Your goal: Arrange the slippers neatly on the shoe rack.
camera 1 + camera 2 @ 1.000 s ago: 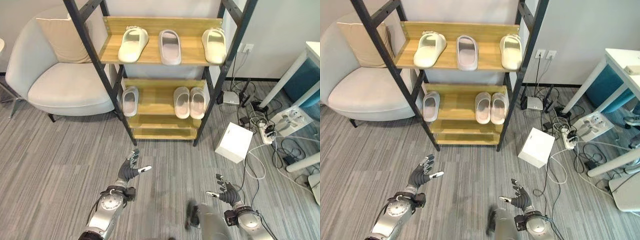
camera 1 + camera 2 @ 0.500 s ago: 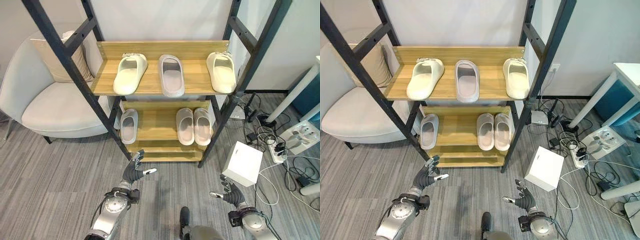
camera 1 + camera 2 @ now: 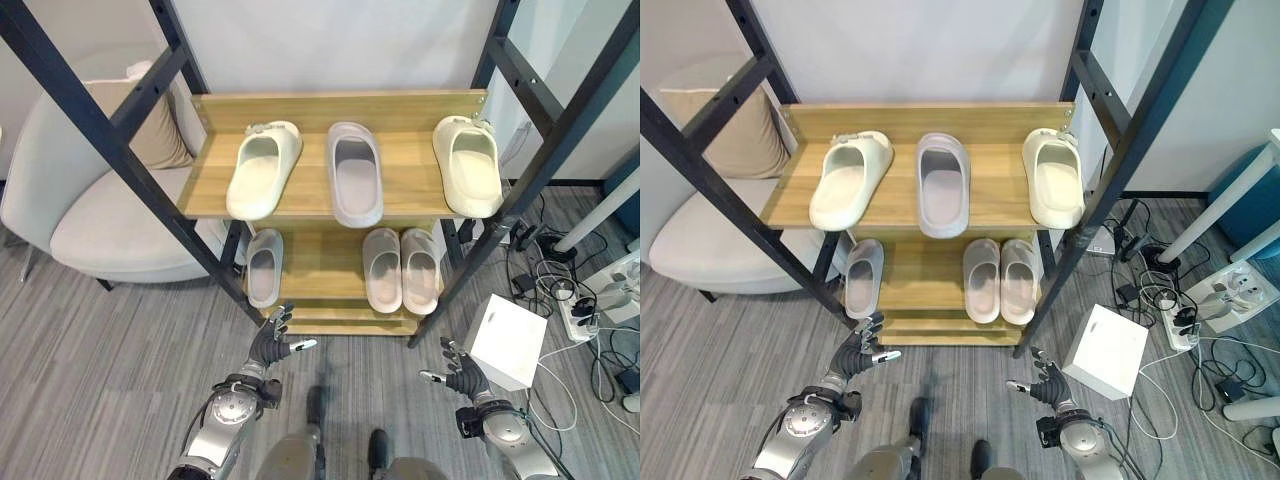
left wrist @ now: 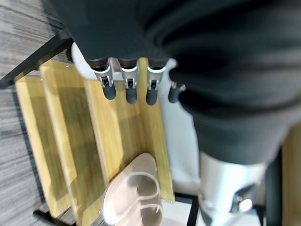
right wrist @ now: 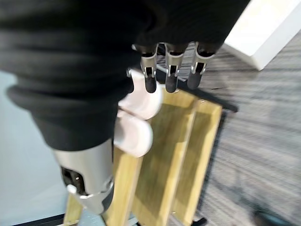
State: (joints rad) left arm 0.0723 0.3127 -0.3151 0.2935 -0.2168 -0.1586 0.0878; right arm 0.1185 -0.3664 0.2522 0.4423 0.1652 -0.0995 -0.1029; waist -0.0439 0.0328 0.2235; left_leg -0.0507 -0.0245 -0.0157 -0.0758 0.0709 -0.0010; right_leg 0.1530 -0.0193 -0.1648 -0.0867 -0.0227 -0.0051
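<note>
- Camera has closed in on the shoe rack (image 3: 340,105) versus a second ago; rack looms larger, both arms still low in front of it
- left robot hand (image 3: 270,342): fingers straight and spread, thumb out, holding nothing
- right robot hand (image 3: 460,373): same, loosely spread, holding nothing
- Top shelf: cream slipper (image 3: 262,168) skewed at the left, grey slipper (image 3: 355,172) mid-shelf, second cream slipper (image 3: 467,165) far right, so the cream pair is split
- Lower shelf: lone pale slipper (image 3: 263,266) at the left, neat pale pair (image 3: 401,269) side by side at the right
- Step: looks like approach, no grasp yet
- Next: probably raise a hand to the top shelf, take a cream slipper, set it beside its mate
</note>
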